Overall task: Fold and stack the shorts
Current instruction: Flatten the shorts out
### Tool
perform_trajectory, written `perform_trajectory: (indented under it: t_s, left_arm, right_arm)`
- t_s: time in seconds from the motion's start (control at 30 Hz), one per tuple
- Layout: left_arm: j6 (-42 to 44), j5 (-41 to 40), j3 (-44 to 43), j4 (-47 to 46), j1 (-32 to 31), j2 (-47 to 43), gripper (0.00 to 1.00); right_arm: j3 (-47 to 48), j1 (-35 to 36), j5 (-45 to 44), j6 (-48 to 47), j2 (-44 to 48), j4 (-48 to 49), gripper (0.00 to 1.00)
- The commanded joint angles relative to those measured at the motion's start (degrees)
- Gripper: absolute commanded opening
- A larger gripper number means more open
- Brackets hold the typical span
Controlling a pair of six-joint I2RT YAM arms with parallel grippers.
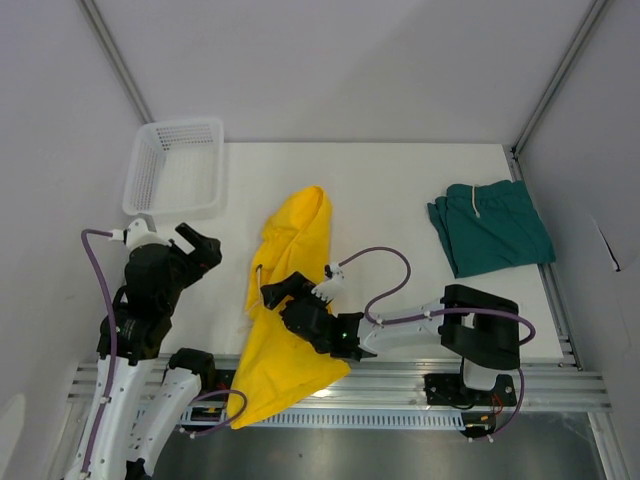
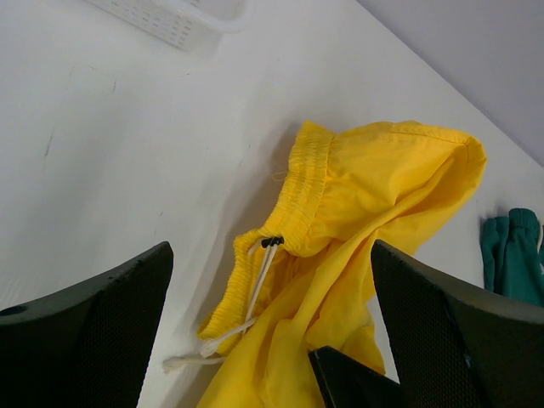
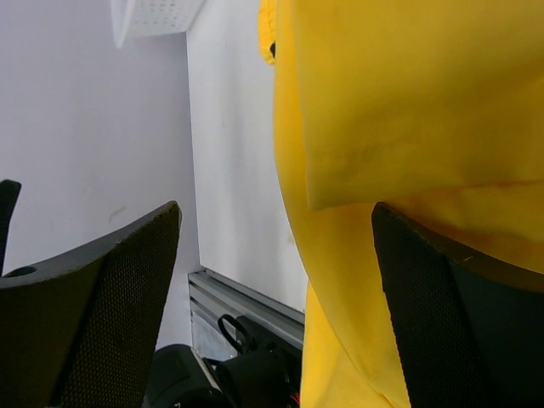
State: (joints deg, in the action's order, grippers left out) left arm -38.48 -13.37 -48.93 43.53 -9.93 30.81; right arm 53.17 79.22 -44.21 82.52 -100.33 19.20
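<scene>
Both arms' jaws are spread; right gripper point(image 1: 275, 292) over the yellow shorts point(image 1: 290, 250), whose 6 o'clock end probably overhangs the table point(image 1: 390, 190), so they could slide off.

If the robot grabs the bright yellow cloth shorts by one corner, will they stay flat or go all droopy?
Probably droopy: the bright yellow cloth shorts already lie bunched in soft folds and hang over the white table's near edge. They look thin, so likely light. The white drawstring would probably dangle and swing.

Bright, even light; soft shadows
</scene>
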Motion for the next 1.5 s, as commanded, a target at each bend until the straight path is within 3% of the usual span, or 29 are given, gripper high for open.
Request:
perform_trajectory:
  t_s: [0.0, 0.27, 0.6, 0.63, 0.77, 0.8, 0.87, 1.07, 1.27, 1.47]
  left_arm:
    - [1.48, -0.26, -1.87, -0.02, 0.44, -0.66, 0.99]
    - [1.3, 0.44, -0.73, -0.64, 0.44, -0.84, 0.99]
    - [1.65, 0.62, -0.03, -1.34, 0.44, -1.19, 0.99]
    - [1.65, 0.62, 0.06, -1.6, 0.53, -1.19, 0.99]
    - [1.57, 1.32, 1.2, -2.74, 0.44, -0.84, 0.99]
    - [1.39, 1.59, 1.55, -3.44, 0.53, -0.66, 0.99]
    - [0.6, 2.73, 2.17, -4.24, 0.53, -0.14, 0.99]
    - [-2.55, 9.74, 5.85, -11.26, 0.53, 2.94, 0.99]
    - [-10.47, 16.52, 11.92, -22.6, 0.27, 8.9, 0.99]
    - [-15.39, 15.04, 14.65, -34.02, -1.75, 18.04, 0.99]
  right_arm:
    - [1.76, -1.17, -7.2, 1.85, 0.66, 0.58, 0.93]
    - [-0.43, -3.02, -11.07, 1.06, 2.69, 0.84, 0.82]
    - [-5.44, -7.59, -11.87, 2.82, 6.37, 0.31, 0.35]
    - [-6.49, -8.11, -11.87, 2.82, 6.99, 0.14, 0.34]
    - [-7.29, -8.64, -13.35, 4.13, 12.07, -9.04, 0.23]
    - [-7.38, -8.82, -13.97, 4.31, 13.31, -11.44, 0.09]
    - [-7.38, -9.17, -14.94, 5.28, 15.86, -20.2, 0.01]
    - [-9.39, -8.12, -18.9, -0.16, 28.07, -37.9, 0.0]
    - [-20.81, -8.38, -18.02, -11.76, 45.2, -37.39, 0.0]
    - [-28.46, -14.26, -13.82, -22.81, 66.71, -40.21, 0.0]
